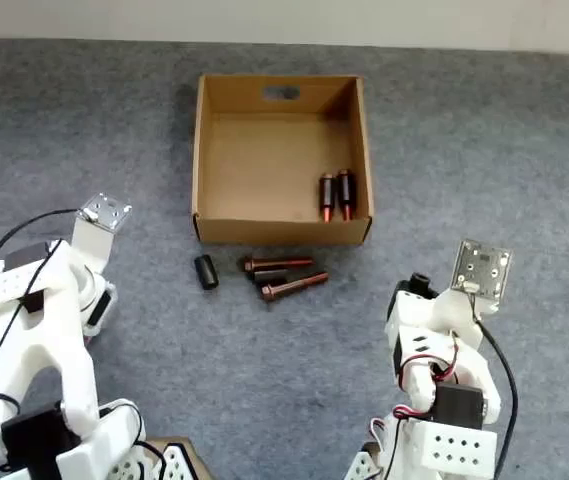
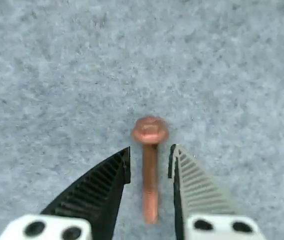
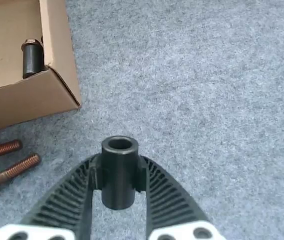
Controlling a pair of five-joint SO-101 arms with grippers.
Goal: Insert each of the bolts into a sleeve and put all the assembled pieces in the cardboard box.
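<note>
The cardboard box (image 1: 196, 150) sits open at the upper middle of the high view. It holds two assembled pieces (image 1: 336, 196), which lie side by side in its lower right corner, close to the front and right walls. One of them also shows over the box's corner in the right wrist view. Just below the box's front wall, on the grey carpet (image 1: 524, 150), lies a lone sleeve (image 1: 205, 271). To its right are two bolts (image 1: 286, 264), nearly parallel, with a second sleeve (image 1: 270, 276) tucked between them. At the lower right, the right gripper (image 3: 118, 162) is clamped on a black held sleeve (image 3: 118, 175), both fingers pressed to its sides and its bore turned toward the wrist camera. At the lower left, the left gripper (image 2: 150, 150) is slightly parted. Its fingers straddle the shank of a copper bolt (image 2: 149, 172) without touching it, carpet shows on either side, and the bolt's head lies just past the fingertips.
</note>
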